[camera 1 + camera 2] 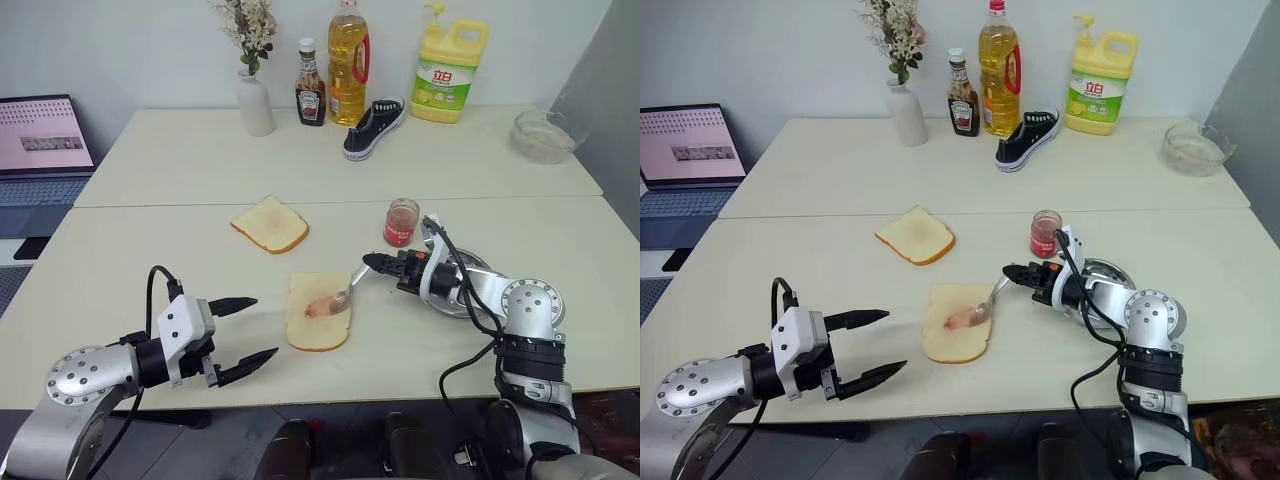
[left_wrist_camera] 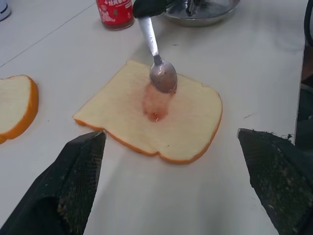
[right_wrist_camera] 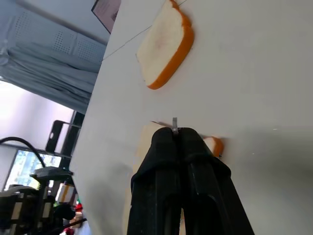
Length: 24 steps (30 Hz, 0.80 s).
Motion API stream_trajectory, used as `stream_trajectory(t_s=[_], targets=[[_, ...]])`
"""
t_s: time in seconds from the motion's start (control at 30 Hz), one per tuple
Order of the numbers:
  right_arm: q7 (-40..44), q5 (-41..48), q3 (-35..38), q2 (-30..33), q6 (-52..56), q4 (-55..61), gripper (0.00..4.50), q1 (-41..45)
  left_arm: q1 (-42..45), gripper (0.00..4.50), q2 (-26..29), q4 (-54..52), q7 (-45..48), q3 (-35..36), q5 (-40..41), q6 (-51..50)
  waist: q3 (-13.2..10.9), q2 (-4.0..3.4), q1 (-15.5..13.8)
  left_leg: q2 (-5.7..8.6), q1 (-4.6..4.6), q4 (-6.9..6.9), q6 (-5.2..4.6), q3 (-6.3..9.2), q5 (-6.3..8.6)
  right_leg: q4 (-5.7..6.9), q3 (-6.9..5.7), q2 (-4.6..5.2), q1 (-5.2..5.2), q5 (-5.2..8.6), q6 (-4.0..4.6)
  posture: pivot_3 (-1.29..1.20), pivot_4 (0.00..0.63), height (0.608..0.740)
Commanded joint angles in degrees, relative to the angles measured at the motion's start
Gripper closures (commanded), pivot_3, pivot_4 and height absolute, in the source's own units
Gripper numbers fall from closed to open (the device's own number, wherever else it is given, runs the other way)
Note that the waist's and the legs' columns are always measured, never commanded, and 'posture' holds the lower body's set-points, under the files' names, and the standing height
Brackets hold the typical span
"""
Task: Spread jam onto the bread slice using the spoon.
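Note:
The pale bread slice (image 1: 318, 311) lies near the table's front edge, with a pink jam smear (image 2: 155, 103) on its middle. My right gripper (image 1: 372, 265) is shut on the slim handle of the silver spoon (image 1: 345, 293), whose bowl (image 2: 163, 76) rests on the bread at the far end of the smear. A small glass jar of red jam (image 1: 401, 222) stands just behind the gripper. My left gripper (image 1: 246, 330) hovers open, left of the bread and apart from it, with nothing between its fingers.
A second slice with golden crust (image 1: 270, 224) lies behind the bread. A round steel dish (image 1: 455, 283) sits under my right arm. At the back stand a vase (image 1: 255, 100), ketchup bottle (image 1: 310, 85), oil bottle (image 1: 348, 62), shoe (image 1: 374, 127), detergent jug (image 1: 450, 73) and glass bowl (image 1: 545, 136). A laptop (image 1: 40, 140) is at far left.

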<state>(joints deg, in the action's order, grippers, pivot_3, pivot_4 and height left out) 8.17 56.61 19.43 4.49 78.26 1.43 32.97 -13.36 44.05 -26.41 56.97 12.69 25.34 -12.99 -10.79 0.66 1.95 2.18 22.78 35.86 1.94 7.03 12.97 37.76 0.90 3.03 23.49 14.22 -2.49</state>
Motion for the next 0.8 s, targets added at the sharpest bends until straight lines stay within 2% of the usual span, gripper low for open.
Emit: stream_trajectory(t_s=[0.03,0.13,0.4,0.67,0.8], targets=[[-3.4,3.6,0.9,-4.5,-0.1,2.6,4.47,3.3,0.7,0.00,-0.3,-0.9,-0.1,-0.7,-0.1,1.1,0.0,-0.01,0.1,0.00,0.00,0.00,0.00,-0.01,0.00,0.02,0.00,-0.01,0.01,-0.01,0.01,0.00,0.150,0.740],[-3.4,1.9,-1.6,-6.3,-1.1,1.6,4.47,2.9,0.6,0.00,0.0,-1.1,0.1,-0.3,0.1,1.1,0.0,-0.01,0.1,0.00,0.00,-0.02,0.00,0.02,0.00,0.03,-0.02,-0.02,0.02,-0.01,0.03,0.00,0.150,0.740],[2.4,-2.7,-7.4,-0.2,-3.2,1.3,4.47,-1.0,0.7,0.00,0.4,-0.8,0.4,-0.3,-0.3,1.3,0.0,-0.01,0.0,0.02,0.02,-0.01,0.00,0.00,0.00,-0.04,0.02,0.04,0.01,0.00,-0.01,0.00,0.150,0.740],[3.4,-1.5,-3.1,6.0,-1.8,2.3,4.47,-1.9,1.6,0.00,0.2,-0.3,0.4,-1.3,-0.6,1.6,0.0,-0.01,-0.1,0.02,0.02,-0.02,0.00,0.02,0.00,-0.02,0.00,0.01,0.00,0.03,-0.06,0.00,0.150,0.740],[0.9,0.5,-0.1,4.6,-1.9,1.3,4.47,1.3,2.6,0.00,-0.1,0.6,0.5,-1.9,-0.9,1.8,0.0,-0.01,-0.1,0.02,0.01,0.00,0.00,0.00,0.00,-0.03,0.00,0.02,-0.03,0.09,-0.17,0.00,0.150,0.740]])
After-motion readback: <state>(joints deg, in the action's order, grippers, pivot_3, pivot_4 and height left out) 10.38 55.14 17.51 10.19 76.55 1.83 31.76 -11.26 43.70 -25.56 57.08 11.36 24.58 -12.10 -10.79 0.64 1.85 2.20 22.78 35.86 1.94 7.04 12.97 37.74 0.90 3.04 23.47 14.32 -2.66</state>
